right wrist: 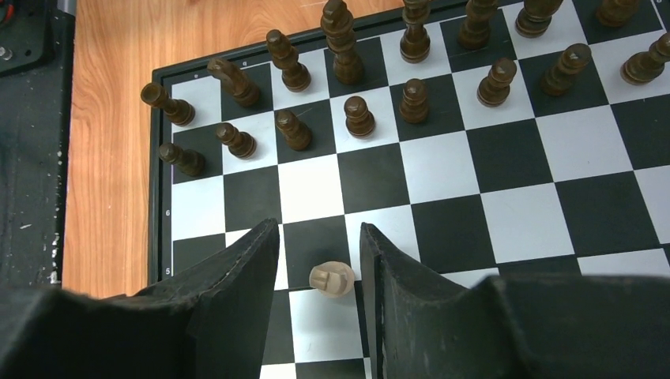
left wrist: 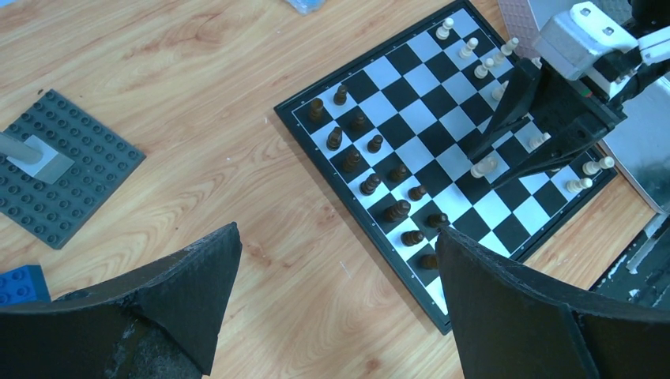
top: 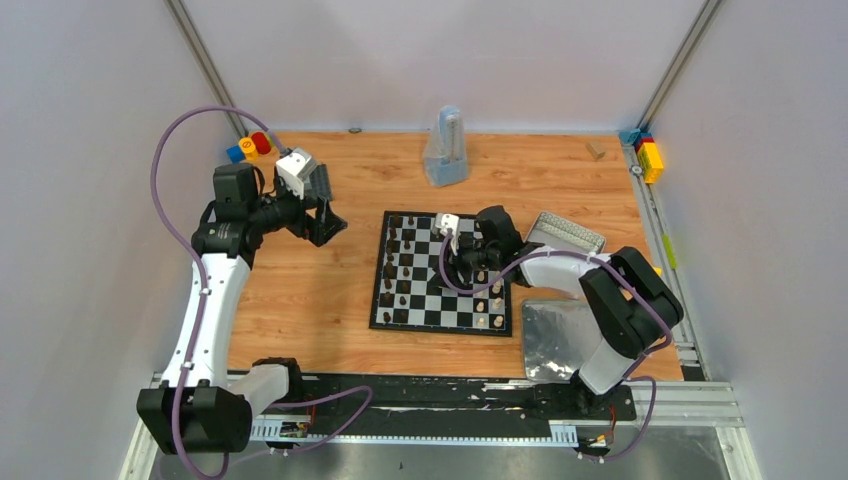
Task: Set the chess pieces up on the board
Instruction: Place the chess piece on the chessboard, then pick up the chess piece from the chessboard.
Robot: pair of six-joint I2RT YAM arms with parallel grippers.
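Your right hand sits open astride a pale piece on the board, so lifting crookedly could clip that piece and topple it.

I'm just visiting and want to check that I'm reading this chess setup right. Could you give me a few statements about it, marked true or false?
1. The dark pieces stand in two rows along one edge of the board. True.
2. The right arm has its jaws clamped on a dark piece. False: they stand apart around a pale piece, with a little space on either side.
3. The left arm holds a pale piece in its jaws. False: they are wide open and empty, over the wooden table beside the board.
4. A grey studded plate lies on the table. True.
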